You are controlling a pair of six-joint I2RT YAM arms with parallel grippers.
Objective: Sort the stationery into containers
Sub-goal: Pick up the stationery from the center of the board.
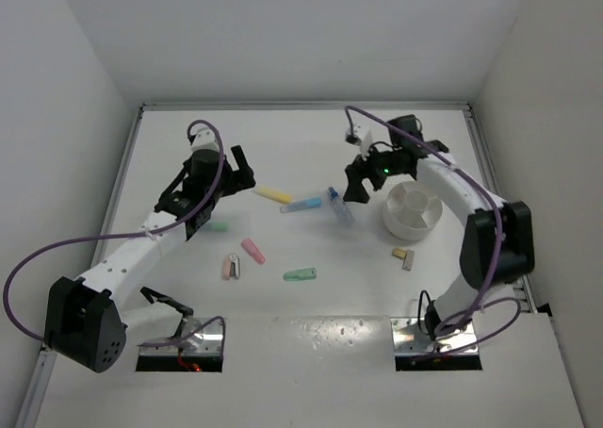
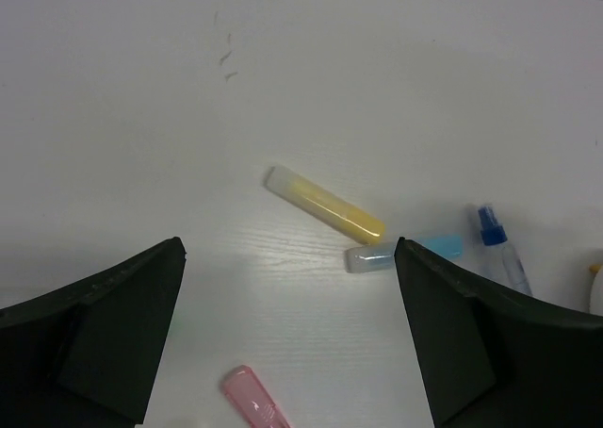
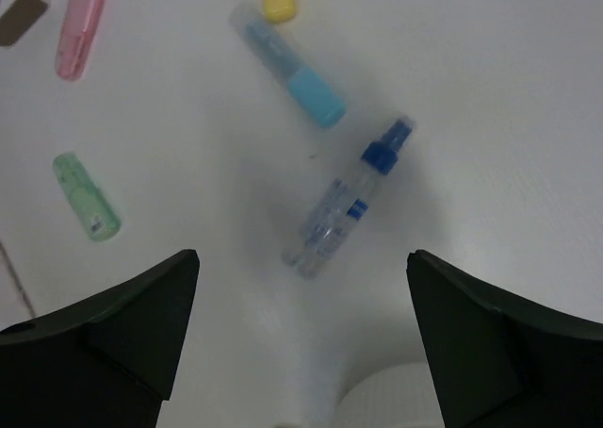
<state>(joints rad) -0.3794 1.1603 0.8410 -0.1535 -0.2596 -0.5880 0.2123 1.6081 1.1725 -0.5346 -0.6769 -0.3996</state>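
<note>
The stationery lies loose mid-table: a yellow stick [image 1: 274, 194], a blue stick [image 1: 301, 205], a clear blue-capped bottle [image 1: 339, 205], two pink pieces [image 1: 252, 250] [image 1: 231, 267], two green pieces [image 1: 300, 275] [image 1: 217, 226] and a tan block [image 1: 404, 256]. The white divided tub [image 1: 412, 209] stands at the right. My left gripper [image 1: 240, 173] is open and empty, left of the yellow stick [image 2: 325, 203]. My right gripper [image 1: 356, 185] is open and empty above the bottle [image 3: 349, 206], beside the tub's rim [image 3: 396, 390].
White walls enclose the table on three sides. In the left wrist view the blue stick [image 2: 400, 254] and a pink piece [image 2: 254, 400] lie near the fingers. In the right wrist view a green stick [image 3: 87, 197] lies to the left.
</note>
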